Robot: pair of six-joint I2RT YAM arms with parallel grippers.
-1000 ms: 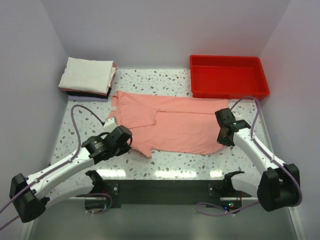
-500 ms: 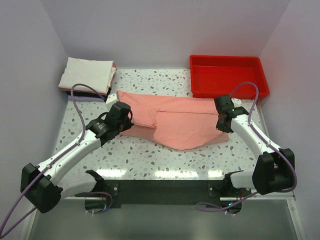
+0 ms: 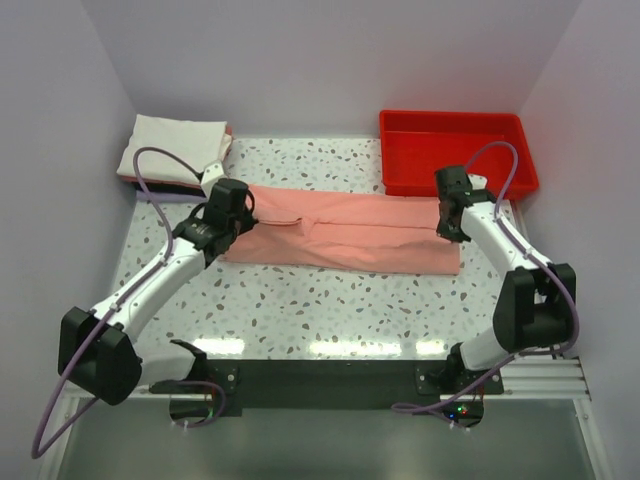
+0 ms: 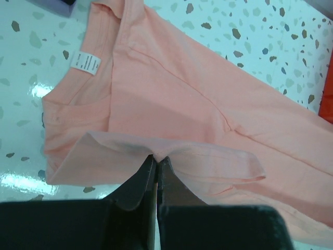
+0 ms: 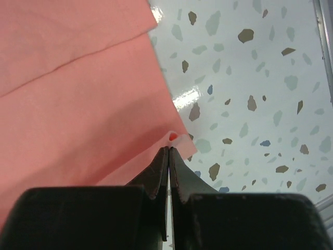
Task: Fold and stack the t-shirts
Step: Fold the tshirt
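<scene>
Though well apart, left end effector (image 4: 156,157) and right end effector (image 5: 169,149) clamped on salmon-pink t-shirt (image 3: 345,235)

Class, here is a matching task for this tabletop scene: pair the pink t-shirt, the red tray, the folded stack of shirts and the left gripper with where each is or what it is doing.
Things:
1. pink t-shirt
2. red tray
3. folded stack
4. left gripper

Places or states:
a. far right corner of the table
b. far left corner
c. lying across the middle
d. shut on a fold of pink fabric

Pairs: 1-c, 2-a, 3-b, 4-d.
</scene>
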